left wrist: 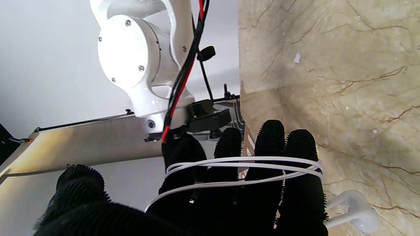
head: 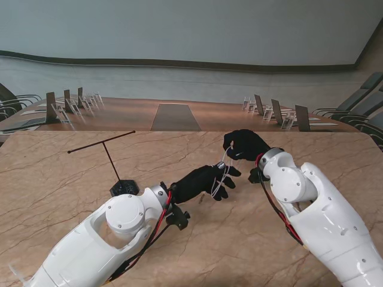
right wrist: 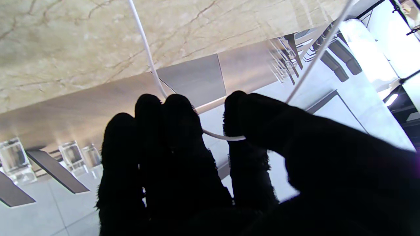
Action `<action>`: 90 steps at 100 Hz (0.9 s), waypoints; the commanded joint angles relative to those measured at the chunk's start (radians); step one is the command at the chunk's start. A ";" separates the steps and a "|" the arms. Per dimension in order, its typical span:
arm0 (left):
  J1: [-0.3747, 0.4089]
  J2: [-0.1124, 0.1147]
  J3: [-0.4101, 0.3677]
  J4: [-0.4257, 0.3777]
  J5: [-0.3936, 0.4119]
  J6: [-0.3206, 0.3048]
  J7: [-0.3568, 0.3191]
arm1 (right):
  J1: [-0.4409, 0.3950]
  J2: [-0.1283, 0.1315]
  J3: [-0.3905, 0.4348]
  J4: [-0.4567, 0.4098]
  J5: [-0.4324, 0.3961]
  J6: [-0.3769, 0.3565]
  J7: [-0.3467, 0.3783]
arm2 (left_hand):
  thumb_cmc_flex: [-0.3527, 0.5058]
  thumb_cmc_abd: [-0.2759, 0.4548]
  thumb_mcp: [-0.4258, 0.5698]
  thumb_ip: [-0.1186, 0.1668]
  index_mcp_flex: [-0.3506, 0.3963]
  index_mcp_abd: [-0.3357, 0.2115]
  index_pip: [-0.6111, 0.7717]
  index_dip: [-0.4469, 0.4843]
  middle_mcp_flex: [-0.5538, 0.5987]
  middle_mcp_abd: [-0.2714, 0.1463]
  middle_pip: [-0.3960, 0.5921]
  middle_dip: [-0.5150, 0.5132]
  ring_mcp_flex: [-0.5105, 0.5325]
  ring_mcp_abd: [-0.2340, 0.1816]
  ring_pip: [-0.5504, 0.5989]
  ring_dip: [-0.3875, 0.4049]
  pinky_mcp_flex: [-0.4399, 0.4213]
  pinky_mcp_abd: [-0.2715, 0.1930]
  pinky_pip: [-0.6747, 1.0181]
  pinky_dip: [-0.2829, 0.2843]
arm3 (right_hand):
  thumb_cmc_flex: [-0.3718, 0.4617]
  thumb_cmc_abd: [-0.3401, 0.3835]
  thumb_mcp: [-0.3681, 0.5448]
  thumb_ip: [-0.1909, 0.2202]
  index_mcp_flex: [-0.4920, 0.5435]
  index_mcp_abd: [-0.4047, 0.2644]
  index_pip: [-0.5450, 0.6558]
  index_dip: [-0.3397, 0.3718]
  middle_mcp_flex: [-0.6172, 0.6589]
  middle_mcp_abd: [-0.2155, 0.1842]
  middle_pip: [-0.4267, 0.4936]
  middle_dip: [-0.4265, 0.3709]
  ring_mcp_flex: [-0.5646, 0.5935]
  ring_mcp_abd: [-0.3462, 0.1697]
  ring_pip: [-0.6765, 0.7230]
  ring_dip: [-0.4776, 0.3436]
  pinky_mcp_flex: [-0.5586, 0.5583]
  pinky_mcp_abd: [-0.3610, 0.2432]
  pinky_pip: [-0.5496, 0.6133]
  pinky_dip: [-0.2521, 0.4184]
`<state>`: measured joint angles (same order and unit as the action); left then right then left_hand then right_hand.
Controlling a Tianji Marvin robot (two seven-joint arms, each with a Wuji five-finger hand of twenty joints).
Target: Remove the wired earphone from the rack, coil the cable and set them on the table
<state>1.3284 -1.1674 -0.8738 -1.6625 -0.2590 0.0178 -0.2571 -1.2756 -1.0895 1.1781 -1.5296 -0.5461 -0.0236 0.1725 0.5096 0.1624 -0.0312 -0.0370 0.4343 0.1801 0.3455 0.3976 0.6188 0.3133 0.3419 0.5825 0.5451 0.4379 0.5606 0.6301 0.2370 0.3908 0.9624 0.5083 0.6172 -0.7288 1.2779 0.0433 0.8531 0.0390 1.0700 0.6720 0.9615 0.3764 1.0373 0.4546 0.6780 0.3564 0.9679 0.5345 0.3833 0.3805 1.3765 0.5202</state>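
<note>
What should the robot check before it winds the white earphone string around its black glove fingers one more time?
1. White earphone cable looped around the black-gloved left hand fingers: ok.
2. Black-gloved right hand pinching the cable: ok.
3. Thin black T-shaped rack free of cable: ok.
4. White earbuds hanging loose beside the left hand: ok.
5. Cable free of knots: cannot tell.
6. Bare marble table nearby for setting down: ok.

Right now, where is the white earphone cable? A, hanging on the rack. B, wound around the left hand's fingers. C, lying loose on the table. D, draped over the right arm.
B: the left wrist view shows the cable looped several times around the left hand.
</note>
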 commanded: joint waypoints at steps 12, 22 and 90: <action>0.010 -0.004 0.007 0.014 0.016 0.008 0.014 | -0.027 0.008 0.030 -0.072 -0.012 -0.040 0.016 | -0.009 0.015 -0.007 -0.010 0.035 0.022 0.017 0.004 0.064 0.018 0.027 0.019 0.031 0.029 0.042 0.019 0.004 0.074 0.075 0.032 | 0.110 0.021 0.136 0.029 0.118 -0.132 0.192 0.089 0.000 0.098 0.026 -0.008 0.007 0.007 0.044 0.013 -0.015 -0.037 0.035 0.023; 0.009 -0.003 0.007 0.016 0.020 0.012 0.014 | -0.046 0.016 0.050 -0.113 -0.021 -0.049 0.048 | -0.010 0.016 -0.008 -0.010 0.037 0.020 0.016 0.002 0.065 0.017 0.031 0.021 0.031 0.028 0.045 0.021 0.002 0.071 0.077 0.034 | 0.106 0.029 0.133 0.030 0.118 -0.133 0.191 0.089 0.000 0.096 0.026 -0.008 0.007 0.005 0.043 0.012 -0.015 -0.037 0.035 0.023; 0.008 -0.013 -0.012 0.056 0.053 0.015 0.056 | -0.198 0.043 0.169 -0.350 -0.047 -0.156 0.141 | -0.043 0.005 -0.007 -0.010 0.029 0.011 -0.009 -0.017 0.043 0.002 -0.021 -0.007 -0.023 0.010 -0.002 0.002 -0.050 0.055 0.049 0.027 | 0.098 0.030 0.130 0.056 0.120 -0.133 0.188 0.090 0.010 0.093 0.020 -0.004 0.023 0.002 0.034 0.006 -0.005 -0.038 0.031 0.021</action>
<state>1.3329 -1.1757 -0.8830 -1.6183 -0.2061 0.0311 -0.2041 -1.4574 -1.0509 1.3442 -1.8489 -0.5899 -0.1666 0.3049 0.4946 0.1624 -0.0312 -0.0370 0.4533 0.2049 0.3501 0.3962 0.6593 0.3266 0.3425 0.5840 0.5432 0.4469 0.5679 0.6421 0.2002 0.3948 0.9969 0.5220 0.6172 -0.7288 1.2781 0.0432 0.8531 0.0390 1.0700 0.6720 0.9615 0.3764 1.0374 0.4544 0.6780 0.3564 0.9681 0.5345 0.3833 0.3805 1.3769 0.5203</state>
